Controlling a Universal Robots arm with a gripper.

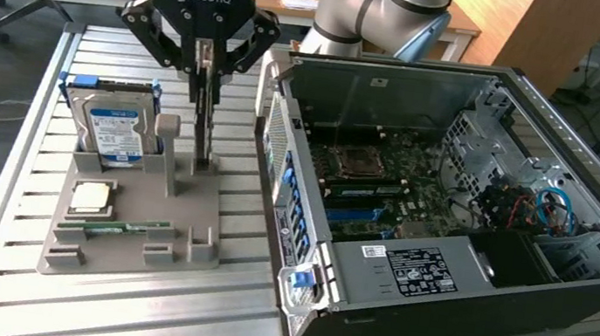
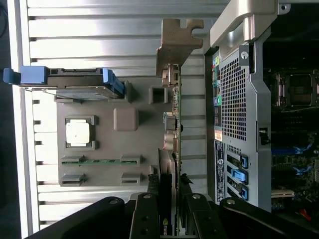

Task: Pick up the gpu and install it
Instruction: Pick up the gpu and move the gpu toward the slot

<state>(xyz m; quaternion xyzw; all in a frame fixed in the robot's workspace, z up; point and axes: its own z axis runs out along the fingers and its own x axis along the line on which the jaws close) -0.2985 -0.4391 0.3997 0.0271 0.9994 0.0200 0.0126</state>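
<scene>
My gripper point(image 1: 208, 76), nearly closed, pinches the gpu point(image 1: 209, 133) by its top edge at the tray point(image 1: 143, 199) edge beside the case point(image 1: 396, 323); it looks light, stiff, fragile.

Part of gpu point(image 2: 172, 124) hidden btwn fingers point(image 2: 144, 214) (wrist view); arm point(image 1: 382, 8) cut off at exterior view's top.

Silver slatted aluminium surface point(image 1: 138, 313) point(image 2: 99, 30), long parallel grooves across whole top. Two things directly on it. Flat grey plastic holder tray point(image 1: 170, 213) point(image 2: 107, 149) with raised slots and pockets, toward exterior view's left. Black open-sided metal computer case point(image 1: 394, 89) point(image 2: 234, 99) lying on its side, open face up, toward exterior view's right. Tray and case just beside each other, narrow strip of bare slats between.
</scene>
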